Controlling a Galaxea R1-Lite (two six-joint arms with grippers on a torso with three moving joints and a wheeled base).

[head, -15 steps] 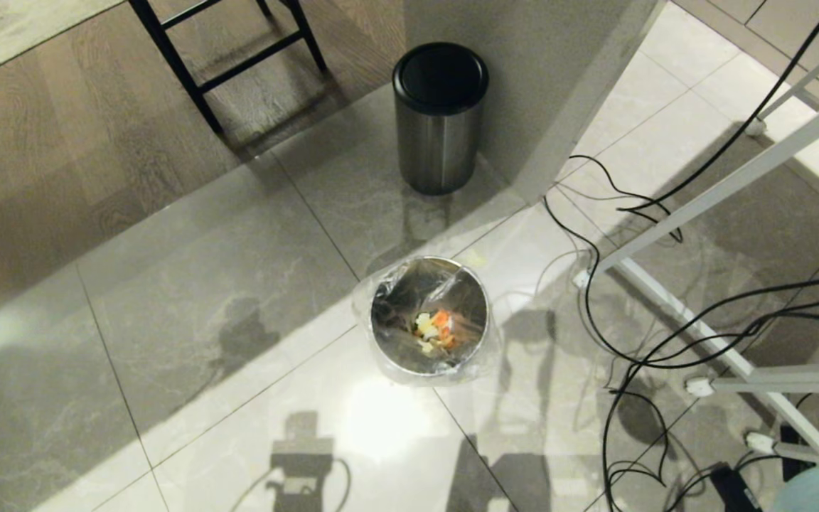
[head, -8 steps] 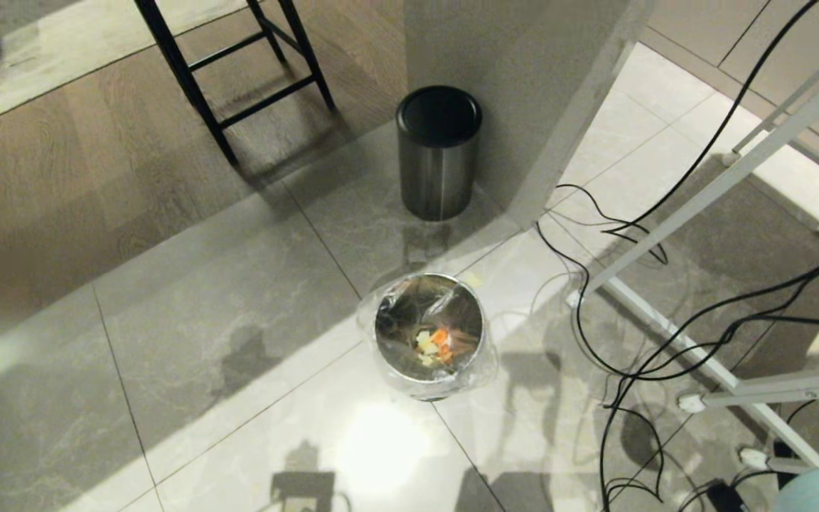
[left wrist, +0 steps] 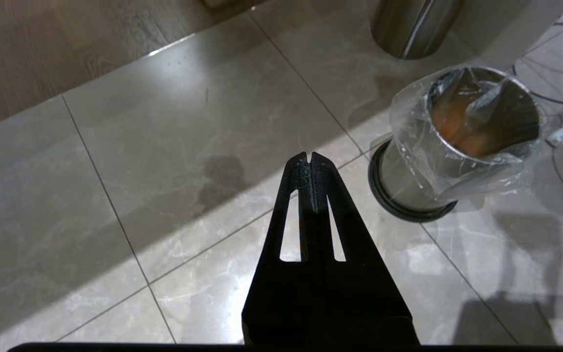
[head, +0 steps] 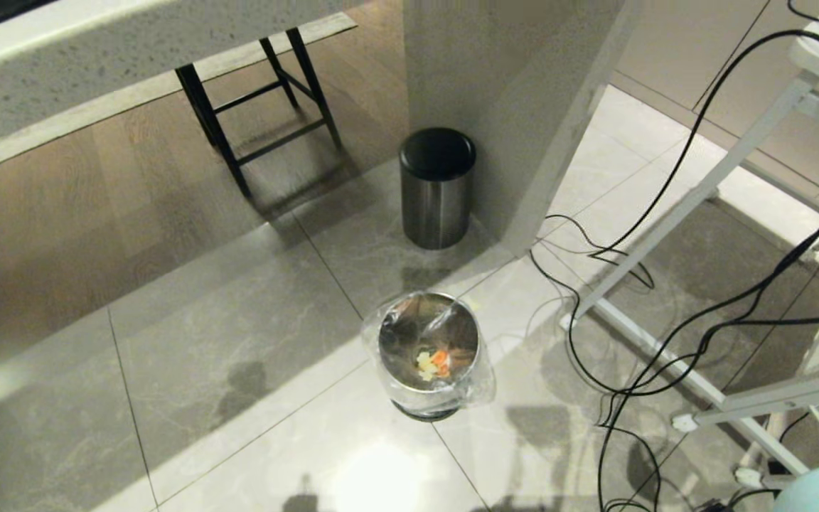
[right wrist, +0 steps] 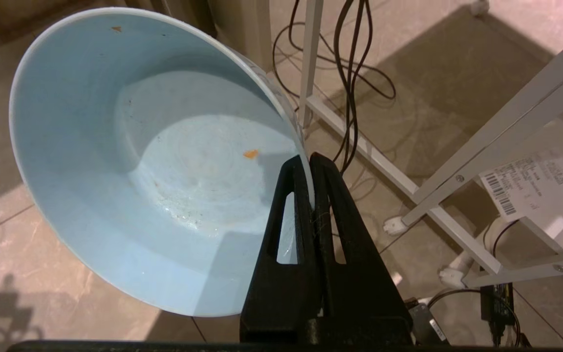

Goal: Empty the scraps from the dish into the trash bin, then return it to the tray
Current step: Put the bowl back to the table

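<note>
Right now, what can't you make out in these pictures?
- The tray: in no view, so where the bowl returns is unknown.
- The bowl in the head view: only a sliver at the bottom right corner, cut by the edge.
- The scraps: hidden by the bin wall in the left wrist view.
- Label print in the right wrist view: too small.

The dish [right wrist: 130, 161] is pale blue inside, with 1 small orange fleck on its bottom and another near the rim. The scraps [head: 433, 363] are orange and pale yellow. The trash bin [head: 429, 355] is shiny silver metal under a crinkled clear bag, on a black base ring. The other bin [head: 436, 192] is brushed steel with a black lid. Both grippers' fingers [left wrist: 311, 195] are black. The floor tiles [head: 239, 341] are grey with faint marbling; the boards beyond are brown wood grain. The cables [head: 665, 213] are black, the frame [head: 701, 192] white.
</note>
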